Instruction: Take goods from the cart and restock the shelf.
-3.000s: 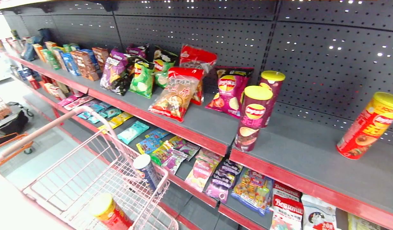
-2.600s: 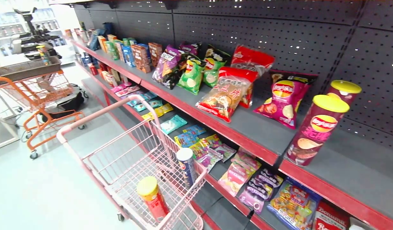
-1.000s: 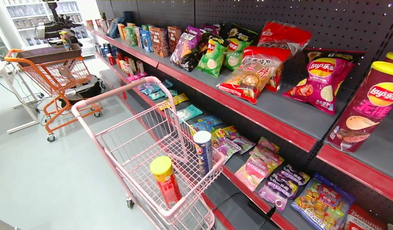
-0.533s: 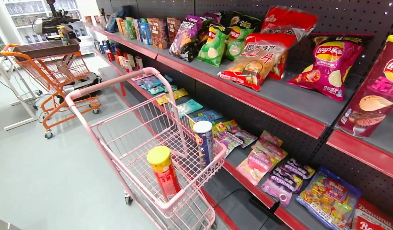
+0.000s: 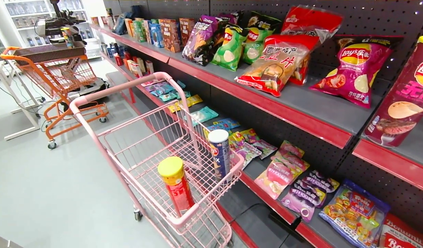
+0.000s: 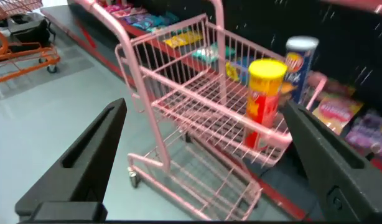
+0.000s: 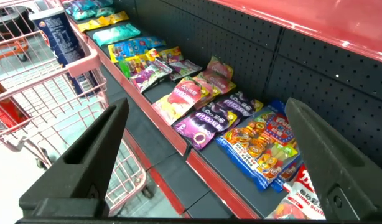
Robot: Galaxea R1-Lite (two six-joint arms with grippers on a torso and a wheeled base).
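Note:
A pink cart (image 5: 108, 90) stands beside the shelf and holds two upright cans: a red can with a yellow lid (image 5: 177, 187) near its front corner, and a blue can with a white lid (image 5: 220, 156) against the shelf-side wall. The upper shelf board (image 5: 300, 100) carries chip bags and a purple can (image 5: 400, 103) at the right. My left gripper (image 6: 204, 107) is open, a short way off the cart (image 6: 178, 93), facing the red can (image 6: 264, 93) and blue can (image 6: 298, 62). My right gripper (image 7: 208, 104) is open over the lower shelf, with the blue can (image 7: 57, 34) off to one side.
An orange cart (image 5: 56, 79) with a dark basket stands farther down the aisle. Bare grey floor (image 5: 42, 189) lies left of the pink cart. Candy bags (image 5: 280, 172) lie flat on the lower shelf, and chip bags (image 5: 349, 72) lean against the pegboard.
The head view has swung left and down from the shelf to the pink cart, and has held nearly still for the last half second. The cans and bags themselves have not moved.

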